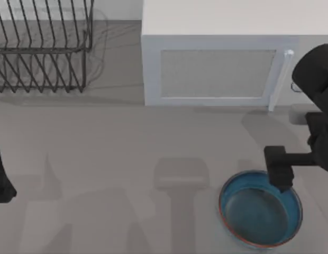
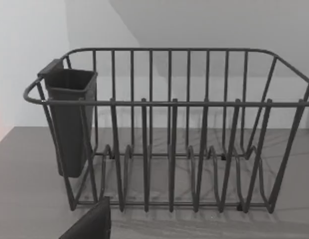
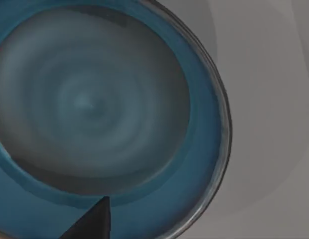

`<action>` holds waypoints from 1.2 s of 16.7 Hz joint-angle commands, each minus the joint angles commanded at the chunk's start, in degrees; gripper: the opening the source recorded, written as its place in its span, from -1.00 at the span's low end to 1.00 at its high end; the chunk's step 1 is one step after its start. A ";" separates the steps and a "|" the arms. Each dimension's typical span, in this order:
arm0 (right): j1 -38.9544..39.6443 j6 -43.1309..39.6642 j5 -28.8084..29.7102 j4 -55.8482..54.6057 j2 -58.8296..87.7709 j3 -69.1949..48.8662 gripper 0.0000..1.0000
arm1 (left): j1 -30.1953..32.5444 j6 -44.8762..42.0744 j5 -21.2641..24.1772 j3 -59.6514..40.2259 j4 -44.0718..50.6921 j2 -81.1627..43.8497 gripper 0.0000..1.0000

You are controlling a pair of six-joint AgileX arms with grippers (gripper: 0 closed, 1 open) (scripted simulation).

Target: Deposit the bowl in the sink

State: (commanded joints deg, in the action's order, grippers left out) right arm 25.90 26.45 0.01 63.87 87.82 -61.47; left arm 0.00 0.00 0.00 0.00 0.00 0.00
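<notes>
Your right gripper (image 1: 281,179) hangs over the far rim of the bowl (image 1: 260,211), which sits on the table (image 1: 116,153) near its right front; you cannot tell how the fingers stand. Behind stands the white microwave (image 1: 227,58). Your left arm (image 1: 1,180) waits at the left edge.

No text, label, brand, number or sign can be read on any surface; the white microwave (image 1: 222,58), the wire rack (image 2: 169,134) and the bowl (image 1: 259,211) are left unmarked.
</notes>
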 joint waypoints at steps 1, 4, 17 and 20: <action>0.06 0.03 0.00 -2.56 0.82 1.61 1.00 | 0.00 0.00 0.00 0.00 0.00 0.00 1.00; 0.17 0.24 0.00 -11.99 3.89 7.35 1.00 | 0.00 0.00 0.00 0.00 0.00 0.00 1.00; 0.36 0.46 0.00 -19.90 6.76 12.93 0.25 | 0.00 0.00 0.00 0.00 0.00 0.00 1.00; 0.36 0.46 0.00 -19.90 6.76 12.93 -0.21 | 0.00 0.00 0.00 0.00 0.00 0.00 1.00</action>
State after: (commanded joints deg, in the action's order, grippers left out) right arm 26.26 26.91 0.02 43.97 94.57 -48.53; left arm 0.00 0.00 0.00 0.00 0.00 0.00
